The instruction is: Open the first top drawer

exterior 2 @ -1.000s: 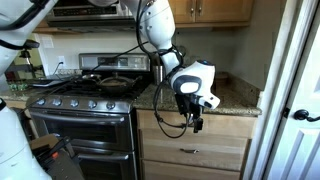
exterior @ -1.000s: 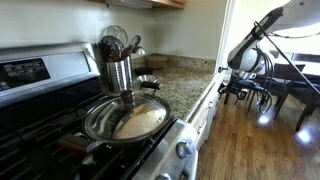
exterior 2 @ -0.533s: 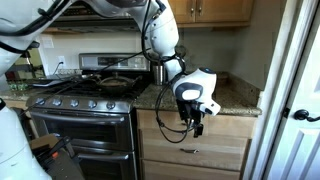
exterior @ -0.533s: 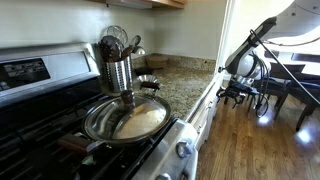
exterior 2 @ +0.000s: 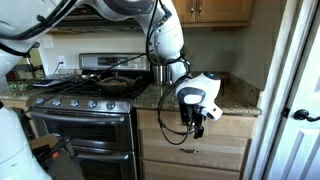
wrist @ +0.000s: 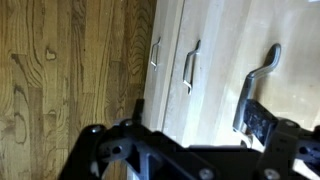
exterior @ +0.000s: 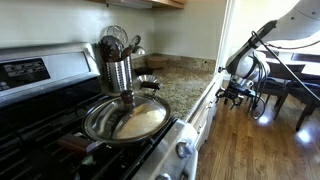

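The first top drawer [exterior 2: 225, 126] is a wide, shallow light-wood front just under the granite counter, right of the stove, and it is shut. My gripper [exterior 2: 197, 126] hangs directly in front of it, jaws open with nothing between them. In the wrist view the drawer's curved metal handle [wrist: 258, 82] runs down to my right finger [wrist: 266, 122], while the left finger [wrist: 136, 110] stands well away over the cabinet edge. In an exterior view the gripper [exterior: 232, 93] sits close against the cabinet face below the counter edge.
The stove [exterior 2: 85, 105] with a pan [exterior: 125, 118] and a utensil holder [exterior: 117, 70] stands next to the drawer. Lower cabinet fronts have their own handles [wrist: 190, 66]. A white door [exterior 2: 300, 90] is at the side. Behind the arm are wooden floor [wrist: 60, 90] and chairs [exterior: 265, 95].
The gripper has sunk a little and come closer to the drawer front. Its jaws have stayed open and the drawer has not moved.
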You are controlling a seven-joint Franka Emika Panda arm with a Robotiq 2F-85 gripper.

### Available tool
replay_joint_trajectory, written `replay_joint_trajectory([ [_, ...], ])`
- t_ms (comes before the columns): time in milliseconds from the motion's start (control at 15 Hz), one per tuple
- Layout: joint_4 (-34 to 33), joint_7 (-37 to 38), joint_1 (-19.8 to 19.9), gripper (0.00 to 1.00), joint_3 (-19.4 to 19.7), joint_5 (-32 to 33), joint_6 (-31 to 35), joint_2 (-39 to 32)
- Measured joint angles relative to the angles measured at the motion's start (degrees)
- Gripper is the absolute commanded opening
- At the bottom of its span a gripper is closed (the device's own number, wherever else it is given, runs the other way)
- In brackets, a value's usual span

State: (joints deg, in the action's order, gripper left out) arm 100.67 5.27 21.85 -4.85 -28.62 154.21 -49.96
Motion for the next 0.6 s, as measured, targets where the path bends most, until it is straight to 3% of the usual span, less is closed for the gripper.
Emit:
replay_joint_trajectory([
  [600, -4.6, -0.1, 0.4, 1.0, -1.1, -0.1, -0.5, -3.3],
])
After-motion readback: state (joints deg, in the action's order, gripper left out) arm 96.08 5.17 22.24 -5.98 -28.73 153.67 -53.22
